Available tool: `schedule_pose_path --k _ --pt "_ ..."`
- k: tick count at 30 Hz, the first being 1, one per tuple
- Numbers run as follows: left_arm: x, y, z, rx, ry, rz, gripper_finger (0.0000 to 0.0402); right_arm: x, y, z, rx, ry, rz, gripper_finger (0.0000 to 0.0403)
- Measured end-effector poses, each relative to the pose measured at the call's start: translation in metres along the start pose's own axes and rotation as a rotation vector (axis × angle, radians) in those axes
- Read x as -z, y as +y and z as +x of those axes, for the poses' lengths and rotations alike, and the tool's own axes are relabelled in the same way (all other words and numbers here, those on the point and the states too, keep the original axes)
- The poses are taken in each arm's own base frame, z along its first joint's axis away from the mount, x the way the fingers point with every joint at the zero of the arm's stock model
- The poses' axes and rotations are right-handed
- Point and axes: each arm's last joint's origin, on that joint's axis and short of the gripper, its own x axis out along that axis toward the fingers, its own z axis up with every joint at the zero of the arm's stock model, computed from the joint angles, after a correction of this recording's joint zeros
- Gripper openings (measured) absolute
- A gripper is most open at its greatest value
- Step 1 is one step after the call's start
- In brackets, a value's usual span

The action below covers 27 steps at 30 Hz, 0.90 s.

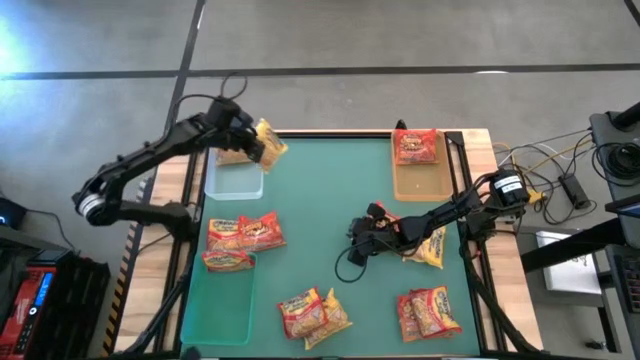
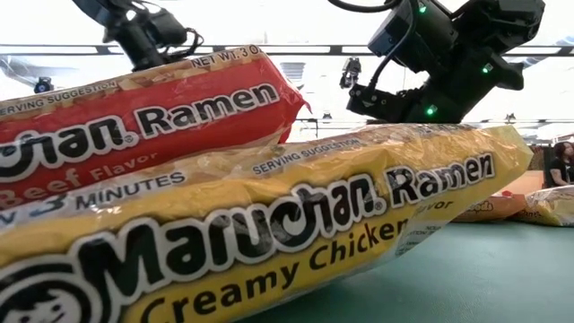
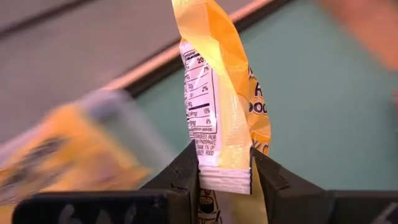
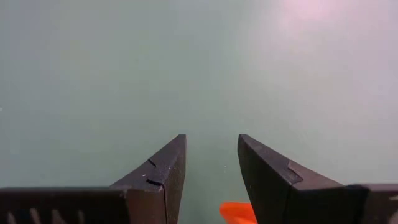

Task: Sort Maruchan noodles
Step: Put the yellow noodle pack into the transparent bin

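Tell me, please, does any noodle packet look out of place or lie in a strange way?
One does: a yellow packet lies partly under the right arm, right of its end effector. The left end effector pinches another yellow packet by its sealed edge over the clear tray.

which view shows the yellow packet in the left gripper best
The left wrist view: the yellow packet fills it, its sealed edge pinched in the left gripper. The high view shows it small above the clear tray. The low and right wrist views don't show it.
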Motion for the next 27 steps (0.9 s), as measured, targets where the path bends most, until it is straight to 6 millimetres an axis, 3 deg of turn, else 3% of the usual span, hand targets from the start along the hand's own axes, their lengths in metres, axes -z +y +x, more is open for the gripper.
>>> schedule_pose_path --k 4,8,19,27 --pt "0.008 0.013 -0.009 -0.175 0.058 0.031 0.0063 0.0 0.0 0.0 -0.001 -0.003 0.002 0.0137" --pt "0.019 0.021 -0.006 -0.282 0.189 0.058 0.0063 0.0 0.0 0.0 -0.001 -0.004 0.002 0.0137" --pt "0.024 0.028 0.031 -0.313 0.38 0.207 0.0068 0.0 0.0 0.0 -0.001 -0.004 0.011 0.0137" --pt "0.025 0.037 0.05 -0.59 0.428 0.193 0.0109 0.0 0.0 0.0 -0.001 -0.003 0.01 0.0137"
